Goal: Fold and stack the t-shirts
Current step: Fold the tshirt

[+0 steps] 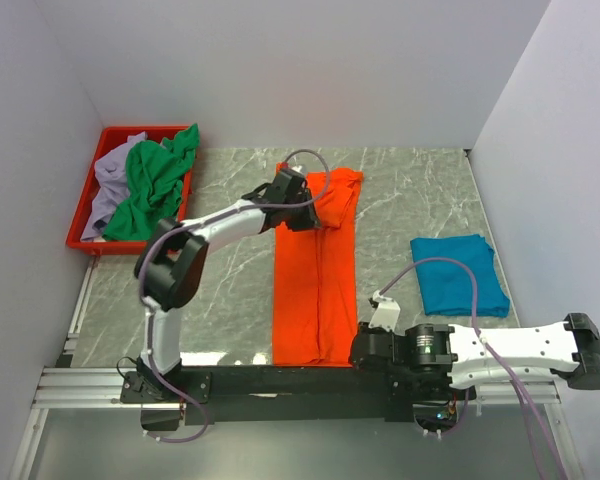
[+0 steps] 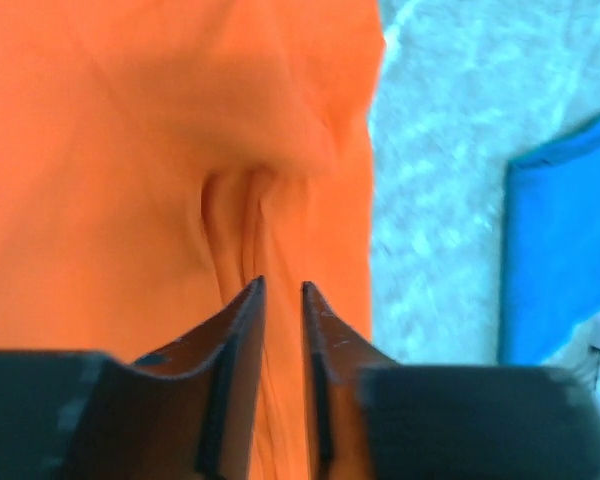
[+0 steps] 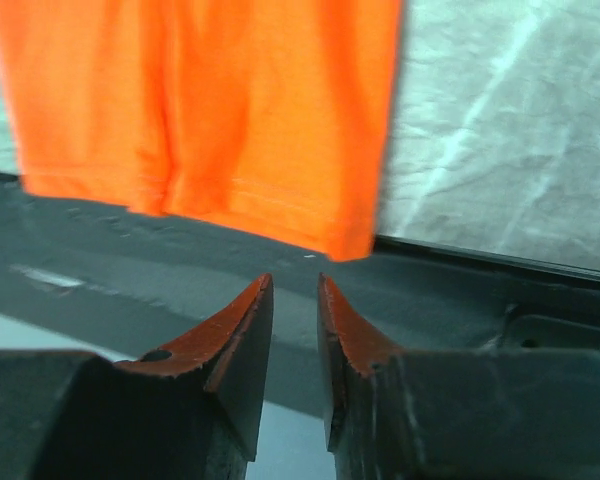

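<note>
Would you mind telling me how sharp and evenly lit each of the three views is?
Top external: sharp, evenly lit, soft shadows only. Left wrist: blurred, with a bluish cast over the table and teal t-shirt. Right wrist: orange t-shirt slightly smeared, fingers glowing orange with its reflection.

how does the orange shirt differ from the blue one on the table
The bright orange cloth t-shirt lies as a long narrow strip reaching the near edge; the teal blue cloth t-shirt is folded into a compact, roughly square packet. The orange one sits mid-table and is bunched at its far end; the teal one lies flat to the right. Both rest on the grey marbled table, outside the red plastic tray.
</note>
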You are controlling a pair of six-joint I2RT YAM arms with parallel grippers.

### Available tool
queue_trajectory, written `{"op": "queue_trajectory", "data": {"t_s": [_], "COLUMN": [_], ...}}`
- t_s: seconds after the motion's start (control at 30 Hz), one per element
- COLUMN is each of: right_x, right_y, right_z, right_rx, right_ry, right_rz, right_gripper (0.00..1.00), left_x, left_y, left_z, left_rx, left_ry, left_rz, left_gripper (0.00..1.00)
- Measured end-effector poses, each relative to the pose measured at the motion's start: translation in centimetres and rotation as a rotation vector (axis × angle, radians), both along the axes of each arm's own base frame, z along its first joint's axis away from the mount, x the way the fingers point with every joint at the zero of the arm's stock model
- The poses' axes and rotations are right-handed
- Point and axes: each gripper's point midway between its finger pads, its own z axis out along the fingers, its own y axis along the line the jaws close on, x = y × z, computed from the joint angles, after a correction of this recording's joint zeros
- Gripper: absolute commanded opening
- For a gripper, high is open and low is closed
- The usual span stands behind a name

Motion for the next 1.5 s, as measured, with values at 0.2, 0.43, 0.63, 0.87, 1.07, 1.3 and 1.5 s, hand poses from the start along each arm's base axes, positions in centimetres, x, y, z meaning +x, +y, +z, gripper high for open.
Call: {"op": "queue_trajectory", "data": {"t_s": [0.2, 0.43, 0.63, 0.87, 1.07, 1.3, 1.5], "right_x": [0.4, 1.3, 2.4, 3.6, 2.8, 1.4, 1.1], "right_y": [2.1, 5.9, 6.7, 1.9, -0.6, -1.5, -1.0], "right_z": [2.2, 2.2, 1.6, 0.1, -0.3, -3.1, -3.4], "right_rx": [0.024, -0.039, -0.032, 0.079, 0.22, 0.25, 0.273], "right_ry": [-0.033, -0.061, -0.06, -0.022, 0.011, 0.093, 0.125], "right_rz": [0.039, 0.1, 0.099, -0.036, -0.122, -0.152, -0.166], "right_gripper": [0.35, 0.38, 0.38, 0.4, 0.47, 0.48, 0.47], "left_x": [-4.4, -13.4, -21.2, -25.5, -28.1, -30.0, -31.1], "left_y": [3.7, 9.9, 13.1, 12.9, 13.2, 12.9, 11.9], "left_z": [3.0, -0.9, -4.5, -4.3, -5.2, -5.9, -6.0], "left_rx": [-0.04, -0.017, 0.012, -0.057, -0.078, -0.079, -0.087], "left_ry": [-0.014, 0.078, 0.158, 0.165, 0.203, 0.242, 0.258], "left_rz": [0.065, 0.159, 0.141, 0.084, 0.06, 0.032, 0.009], "left_gripper": [0.16, 0.2, 0.37, 0.43, 0.48, 0.49, 0.48]}}
